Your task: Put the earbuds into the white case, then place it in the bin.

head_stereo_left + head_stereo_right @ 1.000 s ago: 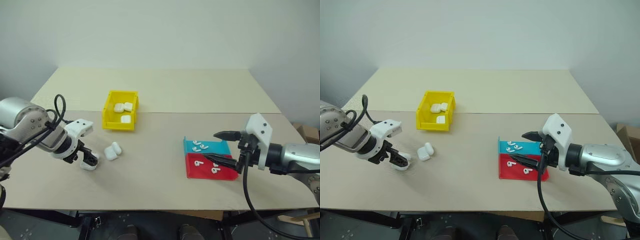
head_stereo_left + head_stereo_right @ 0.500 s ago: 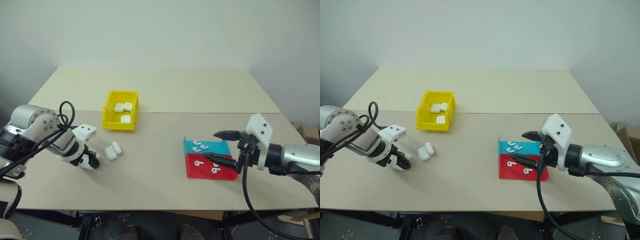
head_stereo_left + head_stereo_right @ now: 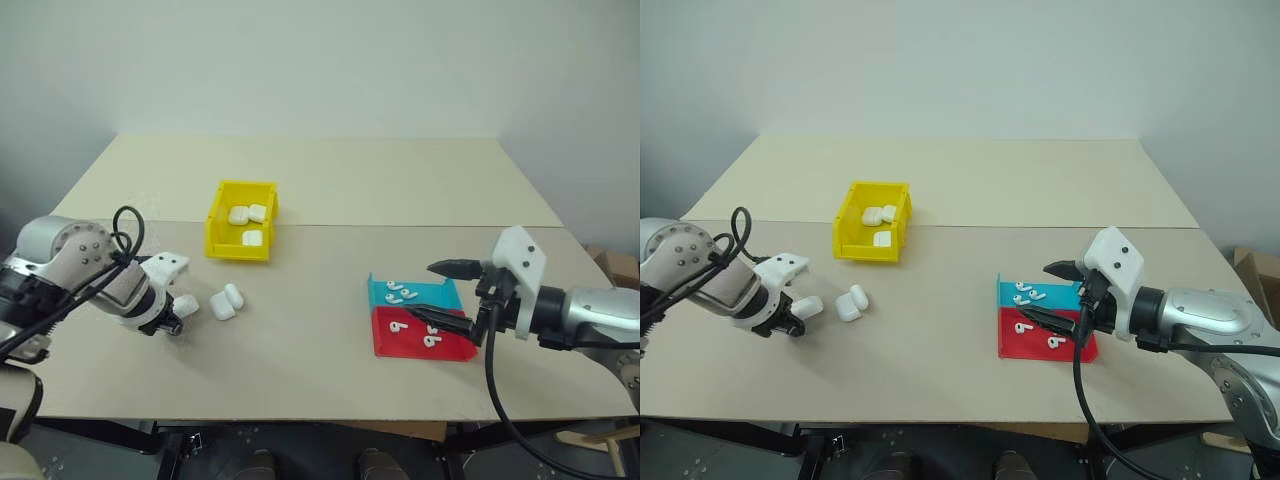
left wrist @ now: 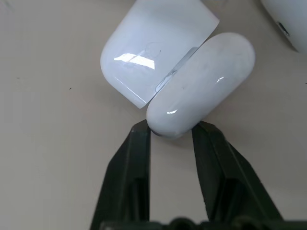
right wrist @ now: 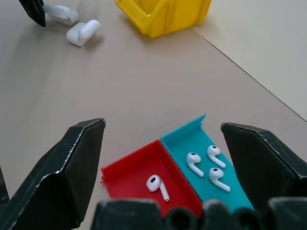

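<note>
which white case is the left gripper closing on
The open case at the left gripper, left of the other loose case. The remaining three lie in the yellow bin.

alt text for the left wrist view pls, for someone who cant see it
An open white case lies on a beige table, its rounded end between the tips of the left gripper, whose jaws close in on either side. The edge of another white case peeks in at a corner.

Beige table, plain pale wall
</note>
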You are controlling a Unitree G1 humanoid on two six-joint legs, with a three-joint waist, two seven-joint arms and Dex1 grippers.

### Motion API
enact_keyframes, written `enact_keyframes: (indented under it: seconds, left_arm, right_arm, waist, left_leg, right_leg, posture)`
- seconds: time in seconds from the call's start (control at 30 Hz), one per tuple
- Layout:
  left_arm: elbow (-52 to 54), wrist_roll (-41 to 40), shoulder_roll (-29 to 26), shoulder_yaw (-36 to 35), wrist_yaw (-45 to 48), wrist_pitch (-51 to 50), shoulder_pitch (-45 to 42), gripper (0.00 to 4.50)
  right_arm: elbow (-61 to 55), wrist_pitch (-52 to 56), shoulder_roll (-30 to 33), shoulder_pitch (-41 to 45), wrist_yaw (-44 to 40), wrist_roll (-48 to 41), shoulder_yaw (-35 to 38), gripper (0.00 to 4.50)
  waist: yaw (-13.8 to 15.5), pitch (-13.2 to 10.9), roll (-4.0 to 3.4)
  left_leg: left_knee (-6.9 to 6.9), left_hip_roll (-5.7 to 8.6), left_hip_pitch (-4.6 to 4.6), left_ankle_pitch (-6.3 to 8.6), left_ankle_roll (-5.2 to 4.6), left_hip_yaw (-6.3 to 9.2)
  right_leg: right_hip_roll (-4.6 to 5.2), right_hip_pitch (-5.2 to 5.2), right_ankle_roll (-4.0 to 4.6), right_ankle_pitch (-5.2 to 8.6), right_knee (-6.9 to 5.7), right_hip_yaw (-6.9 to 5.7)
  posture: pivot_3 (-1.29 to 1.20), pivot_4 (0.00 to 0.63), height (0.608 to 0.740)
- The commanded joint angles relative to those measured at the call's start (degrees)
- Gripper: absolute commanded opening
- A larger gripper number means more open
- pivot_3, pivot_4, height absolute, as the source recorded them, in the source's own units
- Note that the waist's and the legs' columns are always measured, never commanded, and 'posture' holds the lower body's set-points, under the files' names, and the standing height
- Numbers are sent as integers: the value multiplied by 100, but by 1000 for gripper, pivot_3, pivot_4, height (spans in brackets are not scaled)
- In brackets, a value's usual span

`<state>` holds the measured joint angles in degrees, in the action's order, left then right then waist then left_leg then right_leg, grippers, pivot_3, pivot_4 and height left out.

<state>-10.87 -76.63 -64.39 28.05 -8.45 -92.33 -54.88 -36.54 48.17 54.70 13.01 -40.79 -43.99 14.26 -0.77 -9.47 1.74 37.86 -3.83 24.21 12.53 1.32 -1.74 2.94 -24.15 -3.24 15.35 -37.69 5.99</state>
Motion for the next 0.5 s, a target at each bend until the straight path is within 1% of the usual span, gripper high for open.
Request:
enact_keyframes:
  seconds: [0.03, 0.1, 0.13, 0.23, 0.3, 0.4, 0.5]
  left_arm:
    - [362, 153, -231, -357, 113, -17, 7, 1392]
    - [418, 204, -329, -353, 196, -17, 34, 1392]
    - [497, 205, -451, -225, 298, -17, 21, 1392]
    - [1397, 303, -1077, -45, 1102, -17, 157, 1392]
    - [1700, 508, -1264, -55, 1498, -17, 189, 1392]
    - [2230, 1135, -1475, -383, 2059, 153, 276, 1392]
    - [2510, 1639, -1593, -487, 2591, 370, 396, 1392]
  right_arm:
    - [-77, -218, -15, 83, -8, 64, 146, 4500]
    - [-64, -234, -37, 92, 6, 86, 114, 4500]
    - [-61, -241, -48, 94, 11, 99, 101, 4500]
    - [-81, -228, -79, 87, 20, 93, 124, 4500]
    - [-58, -226, -92, 97, 18, 100, 125, 4500]
    - [-56, -219, -100, 57, -9, 102, 144, 4500]
    - [-24, -232, -105, 80, -33, 128, 126, 4500]
  waist:
    - [2, 0, 0]
    - [-4, 0, 0]
    - [-11, 0, 0]
    - [-45, 0, 0]
    - [-19, 0, 0]
    - [29, 0, 0]
    - [32, 1, 1]
  left_leg:
    - [0, 1, 0, 0, 0, 0]
    - [0, 1, -1, 0, 0, 0]
    - [0, 1, -2, 0, 0, 0]
    - [0, 0, -1, 0, 0, 0]
    - [-1, 1, 0, 0, 1, 0]
    - [-1, 1, -2, -2, 3, -1]
    - [-1, 1, -2, -4, 7, -1]
  right_leg:
    - [1, 0, 0, 0, 1, -1]
    - [1, 1, 0, 0, 0, -1]
    - [1, 1, 0, 0, -1, -1]
    - [0, -2, 0, 0, -1, -1]
    - [1, -1, 0, 0, 1, -1]
    - [1, 1, 1, 1, 0, -4]
    - [3, 5, 2, 1, 1, -7]
  posture:
    - [0, 150, 740]
    - [0, 150, 740]
    - [0, 150, 740]
    - [0, 150, 740]
    - [0, 150, 740]
    - [0, 150, 740]
    - [0, 150, 740]
